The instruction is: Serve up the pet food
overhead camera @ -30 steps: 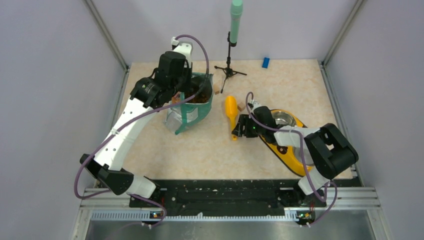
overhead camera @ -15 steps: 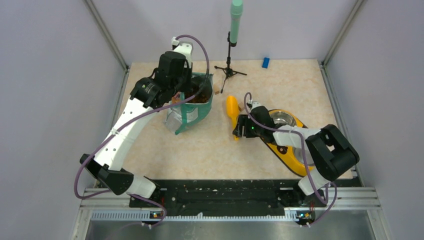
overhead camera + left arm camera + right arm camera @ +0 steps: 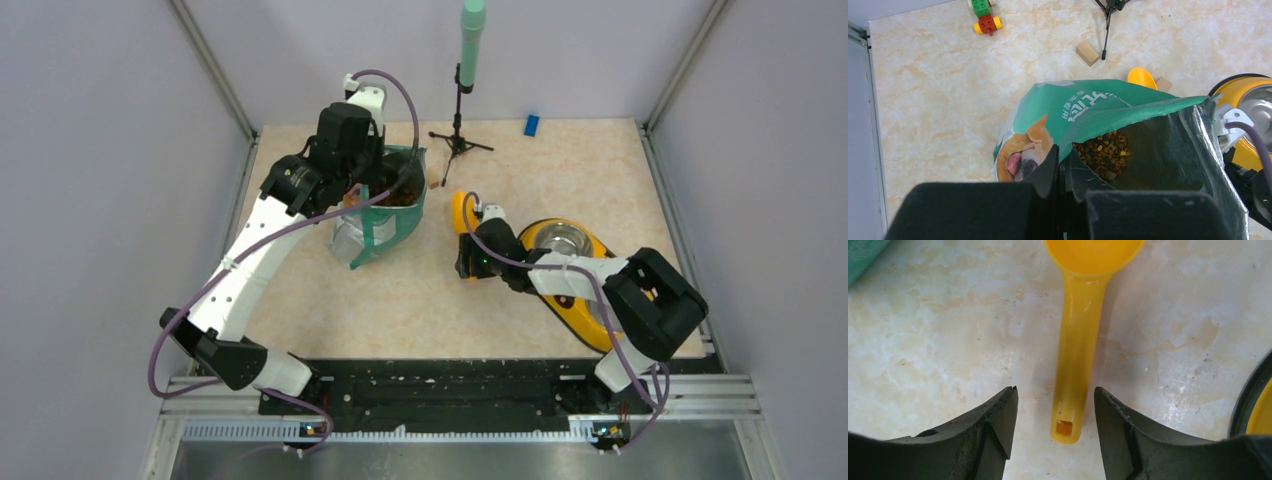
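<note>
**A:** Left jaws are clamped tight on the pouch rim, holding its mouth open. The pet food sits inside.

**B:** And the right?

**A:** Right jaws are about half open, straddling the scoop handle on the worktop and gripping nothing. I'd lower squarely, close near the handle's end, then lift level. The bowl is further right.

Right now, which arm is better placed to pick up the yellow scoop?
The right. The right hand, open, has the handle end of the yellow scoop between its jaws. The left hand is shut on the rim of the food pouch, holding it open.
</note>
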Controlling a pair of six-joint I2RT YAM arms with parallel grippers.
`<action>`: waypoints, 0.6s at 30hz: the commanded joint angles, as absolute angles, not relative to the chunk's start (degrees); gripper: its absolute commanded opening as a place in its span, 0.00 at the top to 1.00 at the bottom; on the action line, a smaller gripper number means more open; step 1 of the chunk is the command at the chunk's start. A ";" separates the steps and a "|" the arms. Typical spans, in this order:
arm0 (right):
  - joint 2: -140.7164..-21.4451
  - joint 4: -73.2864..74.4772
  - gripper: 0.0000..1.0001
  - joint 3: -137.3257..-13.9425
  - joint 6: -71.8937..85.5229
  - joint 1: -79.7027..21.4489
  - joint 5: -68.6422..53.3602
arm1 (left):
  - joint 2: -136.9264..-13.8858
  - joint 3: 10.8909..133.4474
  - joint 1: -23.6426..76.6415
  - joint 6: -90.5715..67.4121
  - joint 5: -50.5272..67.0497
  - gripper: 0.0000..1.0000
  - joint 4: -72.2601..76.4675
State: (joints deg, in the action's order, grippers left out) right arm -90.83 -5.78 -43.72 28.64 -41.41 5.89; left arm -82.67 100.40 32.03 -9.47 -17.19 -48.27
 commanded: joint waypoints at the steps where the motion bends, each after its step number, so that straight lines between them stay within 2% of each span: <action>1: -93.14 -5.23 0.43 -45.30 28.72 -42.71 12.91 | -81.30 100.99 31.78 -8.90 -17.61 1.00 -46.06; 4: -94.49 -6.55 0.54 -45.26 28.46 -42.88 12.49 | -81.12 100.73 31.71 -8.79 -17.74 1.00 -46.07; 8: -95.76 -8.91 0.76 -45.53 24.88 -42.93 11.52 | -81.04 100.72 31.76 -8.73 -17.75 1.00 -46.08; 10: -96.71 -10.08 0.88 -46.21 19.51 -42.98 10.36 | -80.94 100.66 31.77 -8.62 -17.92 1.00 -46.13; 11: -97.35 -10.32 0.98 -46.54 17.33 -42.91 10.83 | -80.86 100.64 31.81 -8.54 -17.86 1.00 -46.08; 18: -102.89 -9.91 1.00 -50.89 6.77 -40.13 12.22 | -80.20 100.46 31.70 -8.14 -18.21 1.00 -46.19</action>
State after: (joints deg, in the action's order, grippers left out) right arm -99.57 -10.00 -48.31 14.85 -41.78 10.83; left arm -82.52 100.38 32.03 -8.97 -17.23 -48.29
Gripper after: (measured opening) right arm 0.288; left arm 0.012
